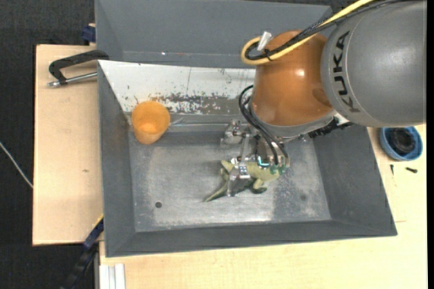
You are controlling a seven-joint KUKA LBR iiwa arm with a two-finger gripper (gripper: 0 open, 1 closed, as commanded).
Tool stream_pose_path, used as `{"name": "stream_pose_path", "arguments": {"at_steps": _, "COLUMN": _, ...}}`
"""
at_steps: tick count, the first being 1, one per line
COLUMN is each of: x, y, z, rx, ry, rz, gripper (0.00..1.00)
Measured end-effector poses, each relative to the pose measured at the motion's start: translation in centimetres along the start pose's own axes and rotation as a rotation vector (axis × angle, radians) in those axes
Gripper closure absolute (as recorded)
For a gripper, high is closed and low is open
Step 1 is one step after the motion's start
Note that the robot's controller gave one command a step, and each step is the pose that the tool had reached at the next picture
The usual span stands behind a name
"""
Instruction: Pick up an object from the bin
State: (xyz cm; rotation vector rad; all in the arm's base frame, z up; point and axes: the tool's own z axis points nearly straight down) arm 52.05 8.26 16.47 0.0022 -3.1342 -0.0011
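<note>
- Small green toy figure [256,179]: lies lower centre of frame on the bin floor [169,199], right under the gripper [237,169].
- Likely light, rubbery and spindly; better taken across the thicker body than the thin tail.
- Jaws clenched or released: cannot tell.

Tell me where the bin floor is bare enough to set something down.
Bare: the bin's left half below the orange cup, and the front right corner. Crowded: mid-floor, where the gripper sits over a green toy.
</note>
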Motion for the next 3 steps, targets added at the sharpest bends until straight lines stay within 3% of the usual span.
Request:
{"name": "stream_pose_path", "arguments": {"at_steps": 1, "x": -1.4, "y": -1.7, "z": 8.7, "rx": 0.001, "ry": -0.001, "rz": -0.131, "gripper": 0.00}}
{"name": "stream_pose_path", "arguments": {"at_steps": 2, "x": -1.5, "y": -1.6, "z": 8.3, "rx": 0.000, "ry": -0.008, "rz": -0.131, "gripper": 1.00}}
{"name": "stream_pose_path", "arguments": {"at_steps": 3, "x": 0.9, "y": -7.9, "z": -6.1, "rx": 0.004, "ry": -0.020, "rz": -0.231, "gripper": 1.00}}
